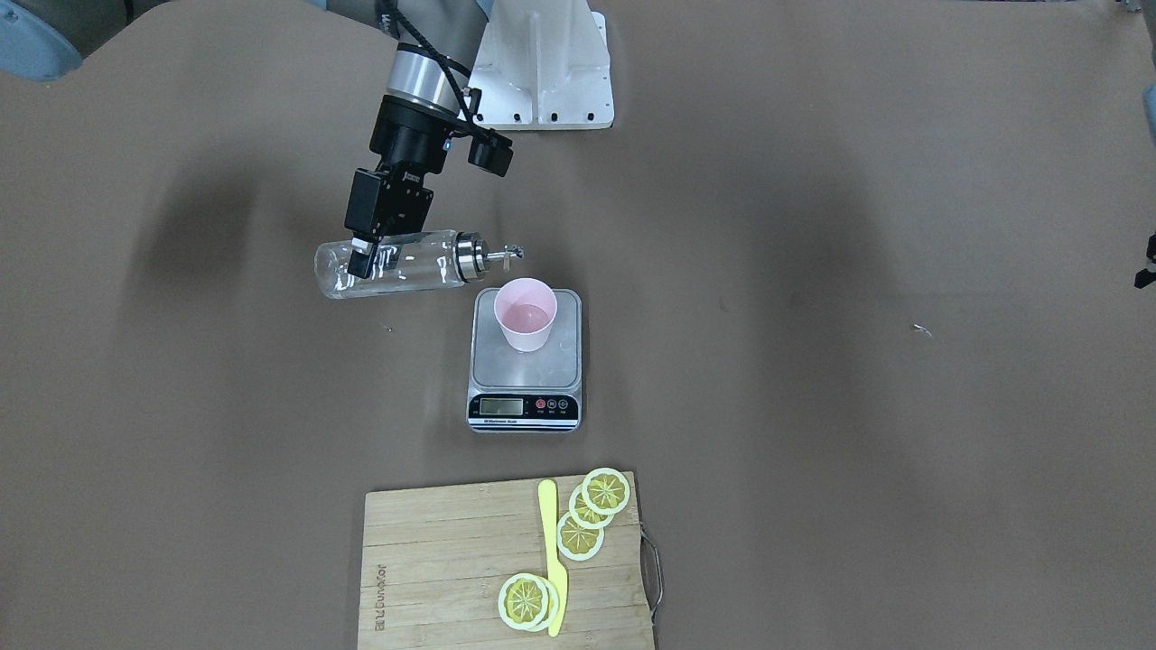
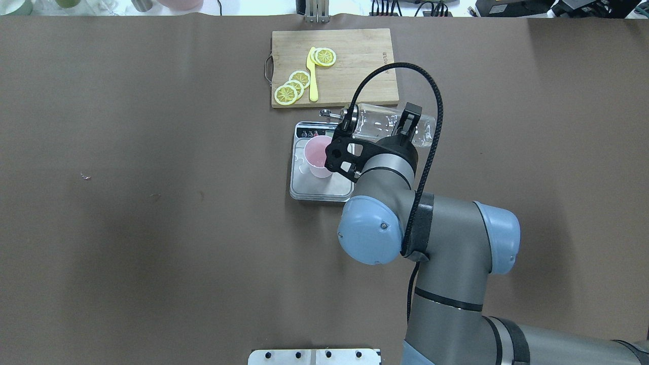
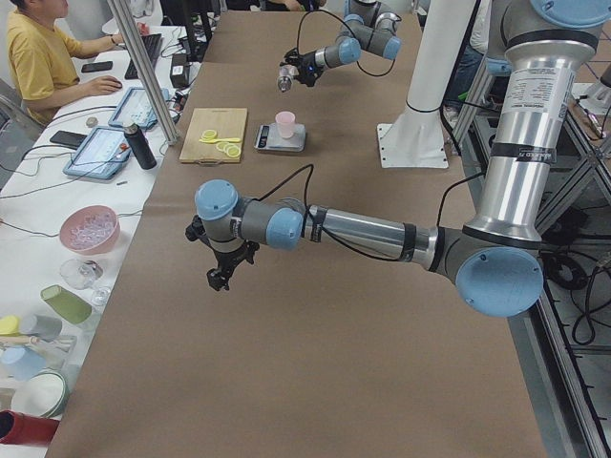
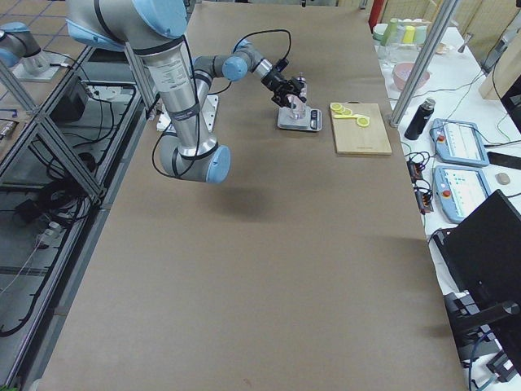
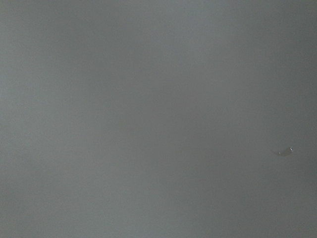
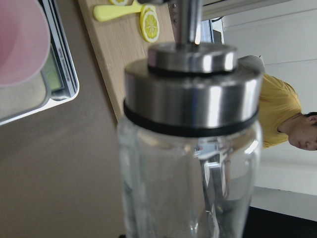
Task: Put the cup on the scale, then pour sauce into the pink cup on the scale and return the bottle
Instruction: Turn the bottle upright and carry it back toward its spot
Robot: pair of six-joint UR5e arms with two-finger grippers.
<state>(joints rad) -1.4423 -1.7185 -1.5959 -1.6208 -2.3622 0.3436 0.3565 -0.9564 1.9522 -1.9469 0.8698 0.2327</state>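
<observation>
The pale pink cup [image 1: 526,314] stands upright on the steel platform of the scale [image 1: 492,361], toward the robot's side of it. My right gripper [image 1: 361,262] is shut on the clear glass bottle [image 1: 397,264] and holds it lying level in the air beside the scale. The silver pourer [image 1: 506,254] points toward the cup and ends just short of its rim. No stream shows. The right wrist view shows the cap [image 6: 190,99] close up, with the cup [image 6: 20,39] at the left. My left gripper [image 3: 221,272] hangs over bare table far from the scale; I cannot tell its state.
A wooden cutting board [image 1: 452,560] with lemon slices [image 1: 605,490] and a yellow knife [image 1: 551,551] lies beyond the scale on the operators' side. The white arm base plate [image 1: 542,81] is behind the bottle. An operator [image 3: 38,57] sits at the side desk.
</observation>
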